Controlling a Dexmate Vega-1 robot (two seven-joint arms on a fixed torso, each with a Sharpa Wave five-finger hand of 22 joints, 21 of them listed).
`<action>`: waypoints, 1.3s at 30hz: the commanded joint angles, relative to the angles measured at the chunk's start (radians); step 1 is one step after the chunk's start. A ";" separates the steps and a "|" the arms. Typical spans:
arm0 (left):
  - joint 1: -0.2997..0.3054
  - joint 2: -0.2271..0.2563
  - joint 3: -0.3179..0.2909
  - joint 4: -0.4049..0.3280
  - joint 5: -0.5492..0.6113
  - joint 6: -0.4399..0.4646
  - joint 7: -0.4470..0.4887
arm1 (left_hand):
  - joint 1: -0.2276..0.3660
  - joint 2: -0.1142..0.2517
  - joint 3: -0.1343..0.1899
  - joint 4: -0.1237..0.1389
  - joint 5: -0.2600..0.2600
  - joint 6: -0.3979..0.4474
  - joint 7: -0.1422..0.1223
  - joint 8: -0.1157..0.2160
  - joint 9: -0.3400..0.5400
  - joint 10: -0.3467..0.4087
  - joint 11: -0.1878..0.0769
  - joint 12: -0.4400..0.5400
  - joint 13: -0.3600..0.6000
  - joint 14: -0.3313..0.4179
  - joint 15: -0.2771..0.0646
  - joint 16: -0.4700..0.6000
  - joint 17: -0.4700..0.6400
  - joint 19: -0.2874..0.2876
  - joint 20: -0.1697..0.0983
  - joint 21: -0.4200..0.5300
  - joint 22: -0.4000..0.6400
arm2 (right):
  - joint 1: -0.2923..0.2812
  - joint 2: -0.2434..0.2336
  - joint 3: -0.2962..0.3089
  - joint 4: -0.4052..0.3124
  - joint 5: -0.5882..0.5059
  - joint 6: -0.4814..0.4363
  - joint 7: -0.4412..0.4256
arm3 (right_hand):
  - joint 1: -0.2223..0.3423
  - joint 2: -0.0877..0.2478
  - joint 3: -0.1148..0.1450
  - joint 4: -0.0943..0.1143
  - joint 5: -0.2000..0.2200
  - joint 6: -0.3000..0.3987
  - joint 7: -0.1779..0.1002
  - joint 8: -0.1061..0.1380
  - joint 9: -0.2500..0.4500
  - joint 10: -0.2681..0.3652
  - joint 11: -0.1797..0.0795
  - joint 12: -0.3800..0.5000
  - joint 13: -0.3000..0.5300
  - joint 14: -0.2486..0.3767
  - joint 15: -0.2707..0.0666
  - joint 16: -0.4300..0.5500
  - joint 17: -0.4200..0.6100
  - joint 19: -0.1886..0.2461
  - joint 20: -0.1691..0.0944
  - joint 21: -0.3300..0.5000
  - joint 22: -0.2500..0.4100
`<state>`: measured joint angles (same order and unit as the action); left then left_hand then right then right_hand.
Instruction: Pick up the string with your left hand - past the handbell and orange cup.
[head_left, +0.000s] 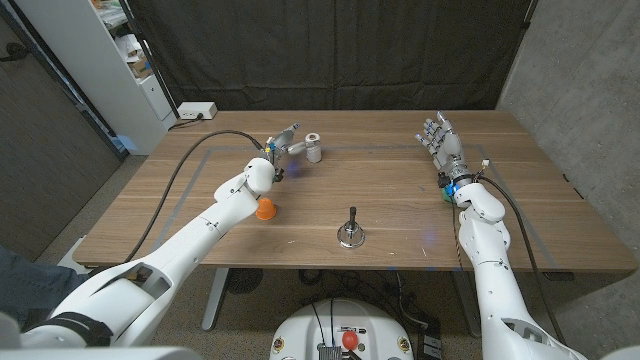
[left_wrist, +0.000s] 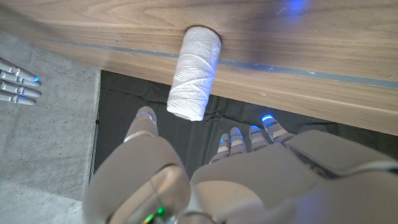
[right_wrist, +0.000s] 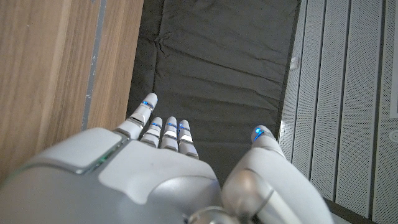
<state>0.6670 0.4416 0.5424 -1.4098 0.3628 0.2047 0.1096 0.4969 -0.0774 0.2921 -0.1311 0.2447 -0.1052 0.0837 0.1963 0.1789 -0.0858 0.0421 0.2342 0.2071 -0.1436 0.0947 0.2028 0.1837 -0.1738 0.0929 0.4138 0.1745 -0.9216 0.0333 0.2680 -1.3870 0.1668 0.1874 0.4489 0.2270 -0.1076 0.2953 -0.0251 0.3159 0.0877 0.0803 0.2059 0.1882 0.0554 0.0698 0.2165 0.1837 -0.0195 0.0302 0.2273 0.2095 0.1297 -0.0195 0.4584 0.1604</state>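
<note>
The left hand (head_left: 283, 141) is out over the far side of the table (head_left: 400, 215), fingers spread and holding nothing, with the string (head_left: 313, 149) just beside its fingertips. The string is a white spool standing upright, near the far edge and a little left of centre. From the left wrist camera the spool (left_wrist: 194, 73) stands right ahead of the hand (left_wrist: 205, 168), framed between the thumb on one side and the other fingers (left_wrist: 239, 142) on the other, with a clear gap on both sides. No contact with the spool shows. Blue lights glow at the fingertips.

Behind the left arm, nearer the robot, the orange cup (head_left: 265, 209) sits partly hidden under the forearm, touching or just beside it; which, I cannot tell. The handbell (head_left: 350, 231) stands upright further right toward the near middle of the table, dark handle up, well apart from the spool.

Over on the right side, the right hand (head_left: 438, 135) is up near the far edge, fingers extended and apart, gripping nothing. Its wrist view shows the hand (right_wrist: 186, 168) with fingers (right_wrist: 165, 132) straight and the thumb splayed wide, wood grain on one side and a dark curtain (right_wrist: 217, 68) ahead. A power strip (head_left: 196, 111) lies at table height at the table's far left corner.
</note>
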 joint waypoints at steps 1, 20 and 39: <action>-0.011 -0.012 0.014 0.033 0.029 -0.006 0.010 | 0.010 -0.001 0.004 -0.006 0.009 0.004 0.000 0.003 0.006 0.000 0.000 0.006 0.006 0.003 0.002 -0.001 0.003 -0.096 0.006 -0.002 0.005 | 0.011 -0.005 0.009 0.021 0.000 0.001 0.000 | 0.007 0.000 -0.003 -0.002 0.008 0.007 -0.002 -0.004 0.002 0.004 0.000 0.000 0.006 0.007 0.004 -0.004 0.001 0.006 -0.002 -0.004 0.005; -0.051 -0.044 0.047 0.127 0.033 -0.029 0.010 | 0.015 -0.001 0.003 -0.006 0.010 0.009 0.000 0.004 0.006 0.000 0.001 0.006 0.007 0.004 0.002 -0.002 0.003 -0.092 0.007 -0.007 0.006 | 0.032 -0.008 0.017 0.068 -0.003 0.011 0.005 | 0.007 0.001 -0.005 -0.002 0.010 0.009 -0.002 -0.004 0.002 0.006 0.000 -0.003 0.006 0.010 0.004 -0.004 0.001 0.009 0.000 -0.013 0.005; -0.093 -0.073 0.073 0.205 0.039 -0.058 0.018 | 0.017 0.000 0.001 -0.006 0.011 0.012 0.000 0.004 0.006 0.003 0.000 0.007 0.007 0.007 0.002 -0.001 0.003 -0.088 0.010 -0.011 0.006 | 0.049 -0.009 0.030 0.126 -0.003 0.033 0.007 | 0.006 0.002 -0.008 -0.003 0.011 0.010 -0.002 -0.005 0.002 0.009 0.002 -0.005 0.006 0.011 0.004 -0.005 0.001 0.012 0.001 -0.021 0.005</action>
<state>0.5973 0.3858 0.5995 -1.2474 0.3959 0.1640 0.1192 0.5012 -0.0817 0.2922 -0.1310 0.2525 -0.0961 0.0820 0.1963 0.1789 -0.0847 0.0409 0.2343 0.2117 -0.1399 0.0984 0.2028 0.1837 -0.1737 0.0929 0.4059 0.1795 -0.8827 0.0249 0.2902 -1.2952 0.1640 0.2075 0.4537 0.2270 -0.1076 0.2901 -0.0304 0.3216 0.0877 0.0803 0.2060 0.1880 0.0553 0.0698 0.2166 0.1887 -0.0140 0.0358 0.2273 0.2095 0.1331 -0.0159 0.4392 0.1604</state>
